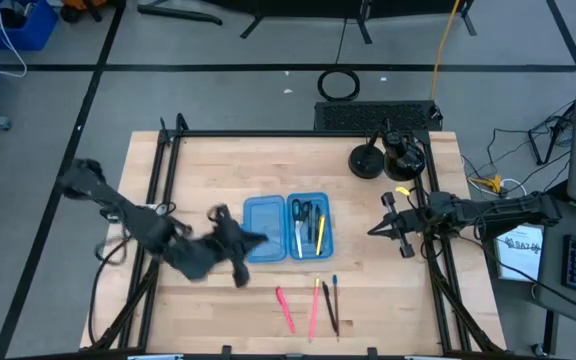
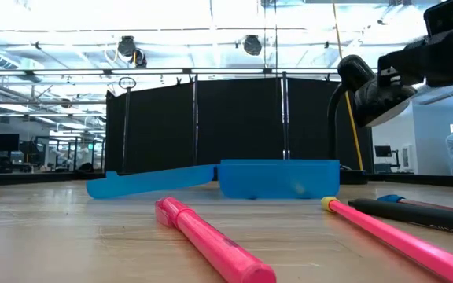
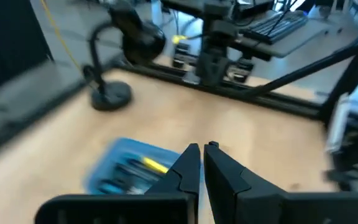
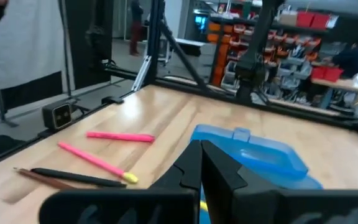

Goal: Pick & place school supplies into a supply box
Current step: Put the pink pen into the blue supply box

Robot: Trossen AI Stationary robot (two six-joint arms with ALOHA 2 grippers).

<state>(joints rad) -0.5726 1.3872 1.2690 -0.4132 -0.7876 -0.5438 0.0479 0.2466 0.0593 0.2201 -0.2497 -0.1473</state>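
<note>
Supply box [image 1: 288,228] centre frame, part filled; left hand [image 1: 251,240] clenched empty at its left, seemingly; open before taking pink pen [image 1: 285,309] lower centre; right hand [image 1: 373,230] clenched, waits right

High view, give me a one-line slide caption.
Open supply box holds scissors; pens lie nearby, left gripper beside it.

The high view looks straight down on the whole bench [image 1: 388,270]. The low view sits at bench height, close to the pens. Both share the supply box [image 1: 288,228], seemingly blurred in the left wrist view.
</note>
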